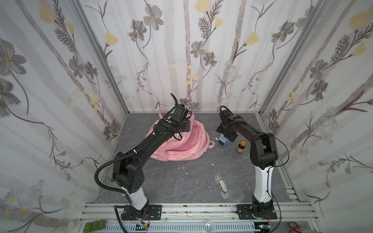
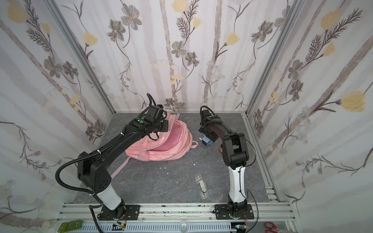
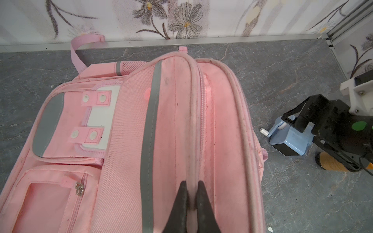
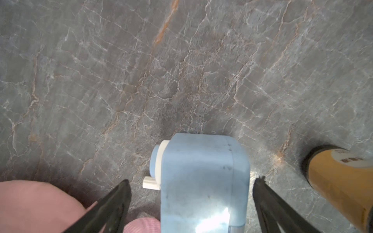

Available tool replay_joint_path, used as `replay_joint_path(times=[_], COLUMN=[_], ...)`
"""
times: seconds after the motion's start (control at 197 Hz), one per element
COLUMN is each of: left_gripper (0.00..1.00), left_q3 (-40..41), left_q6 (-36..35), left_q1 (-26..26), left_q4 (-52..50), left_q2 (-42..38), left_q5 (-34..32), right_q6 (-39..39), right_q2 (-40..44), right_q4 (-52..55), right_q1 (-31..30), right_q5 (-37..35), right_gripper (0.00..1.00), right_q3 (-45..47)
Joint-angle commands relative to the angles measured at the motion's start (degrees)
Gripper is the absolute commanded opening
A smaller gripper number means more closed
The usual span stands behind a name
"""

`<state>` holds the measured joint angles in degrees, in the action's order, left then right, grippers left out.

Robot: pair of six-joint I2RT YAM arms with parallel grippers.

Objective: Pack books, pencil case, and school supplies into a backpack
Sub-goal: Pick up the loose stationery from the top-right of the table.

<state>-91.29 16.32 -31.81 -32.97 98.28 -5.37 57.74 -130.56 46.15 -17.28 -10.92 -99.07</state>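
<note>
My left gripper: clamped on the zip rim of the backpack, propping its mouth open by the tabletop's far edge. My right gripper: jaws spread astride the pale-blue gadget, which stands between backpack and brown bottle; I judge it best to close squarely on its flat sides, clear of the white crank. The right wrist view alone shows the gaps beside it; only the top views show the clear case near the front edge.

I see a small amber bottle standing upright on the grey marble table, with red scissors lying off its front edge.
</note>
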Motion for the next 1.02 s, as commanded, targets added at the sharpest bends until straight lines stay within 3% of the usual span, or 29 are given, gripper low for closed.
replay_joint_path(times=[0.0, 0.58, 0.702, 1.017], left_gripper=[0.0, 0.0, 0.0, 0.0], left_q3=[-0.7, -0.6, -0.6, 0.1], left_q6=[0.0, 1.8, 1.4, 1.8], left_q1=[0.0, 0.0, 0.0, 0.0], left_q4=[2.2, 2.5, 2.8, 3.9], left_q2=[0.4, 1.0, 0.9, 0.2], left_q5=[-1.4, -1.4, -1.4, -0.6], right_q6=[2.1, -0.5, -1.5, -8.2], right_q2=[-0.5, -1.7, -0.2, 5.2], right_q4=[-2.2, -2.2, -2.2, -3.3], right_q1=[-0.2, 0.1, 0.1, -1.2], right_q5=[0.8, 1.6, 1.0, -0.7], right_gripper=[0.91, 0.77, 0.67, 0.66], right_q3=[0.5, -0.6, -0.3, -0.2])
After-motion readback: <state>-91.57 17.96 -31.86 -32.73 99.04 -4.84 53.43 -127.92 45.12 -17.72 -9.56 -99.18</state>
